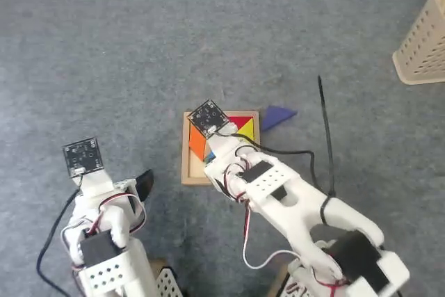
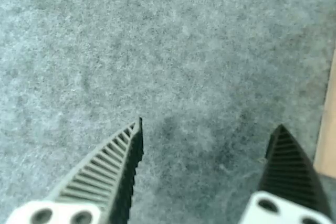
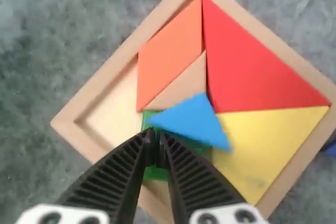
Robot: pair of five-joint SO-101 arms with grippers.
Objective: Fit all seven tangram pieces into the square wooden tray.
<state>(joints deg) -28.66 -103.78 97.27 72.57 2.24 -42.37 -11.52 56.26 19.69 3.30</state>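
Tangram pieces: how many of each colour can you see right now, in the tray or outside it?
orange piece: 1
red piece: 1
yellow piece: 1
blue piece: 1
green piece: 1
purple piece, outside the tray: 1
Total: 6 in sight

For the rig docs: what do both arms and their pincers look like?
The left arm and right arm are white shells with perforated plates, black servos and loose red and white wires. A square black board tops each wrist. The left pincer and right pincer have dark ribbed fingers tapering to points, on white bases with screw holes.
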